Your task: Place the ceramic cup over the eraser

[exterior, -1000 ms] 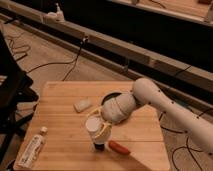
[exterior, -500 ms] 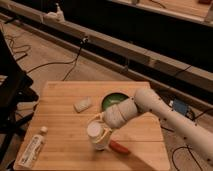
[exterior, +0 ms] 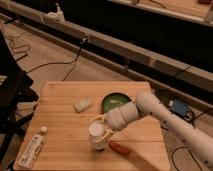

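The gripper (exterior: 101, 131) holds the ceramic cup (exterior: 97, 135) between its jaws, well above the wooden table (exterior: 60, 105), and the eraser seems to be hidden beneath the cup, so placement looks nearly done, with only the release left.

Gripper (exterior: 102, 131) is well above the front middle of the wooden table (exterior: 60, 107), at the ceramic cup (exterior: 96, 131). Just right of it lies an orange-red oblong (exterior: 119, 147); behind it a green bowl (exterior: 115, 102); behind-left a pale block (exterior: 82, 105); far left a white tube (exterior: 31, 148); bare wood between
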